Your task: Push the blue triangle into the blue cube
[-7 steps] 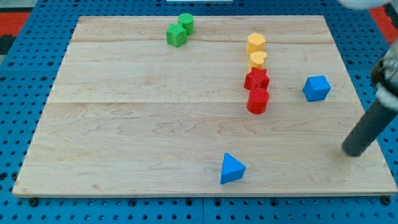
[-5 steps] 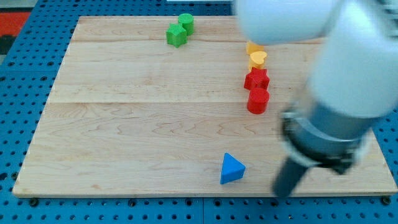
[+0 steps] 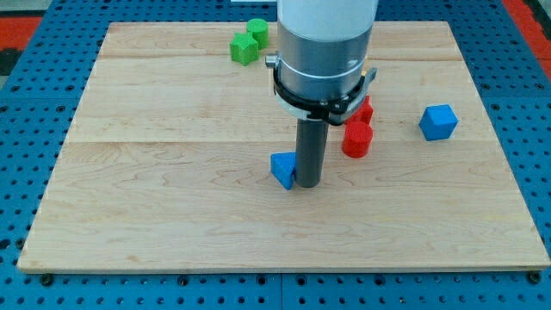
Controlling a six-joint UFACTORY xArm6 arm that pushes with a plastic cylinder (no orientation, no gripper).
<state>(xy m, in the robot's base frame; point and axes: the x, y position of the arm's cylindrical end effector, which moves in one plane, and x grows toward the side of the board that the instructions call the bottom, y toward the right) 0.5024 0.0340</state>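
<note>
The blue triangle [image 3: 281, 169] lies near the middle of the wooden board, partly hidden behind the dark rod. My tip [image 3: 307, 183] rests on the board, touching the triangle's right side. The blue cube [image 3: 438, 122] sits far off at the view's right, near the board's right edge. The arm's white and grey body hangs over the board's upper middle.
A red block [image 3: 356, 139] stands just right of the rod, with another red block [image 3: 365, 110] above it, mostly hidden by the arm. Two green blocks [image 3: 249, 41] sit at the view's top. The yellow blocks are hidden behind the arm.
The arm has swept from the view's right edge to the centre. The blue triangle has shifted up and left from the bottom edge area, now against the rod.
</note>
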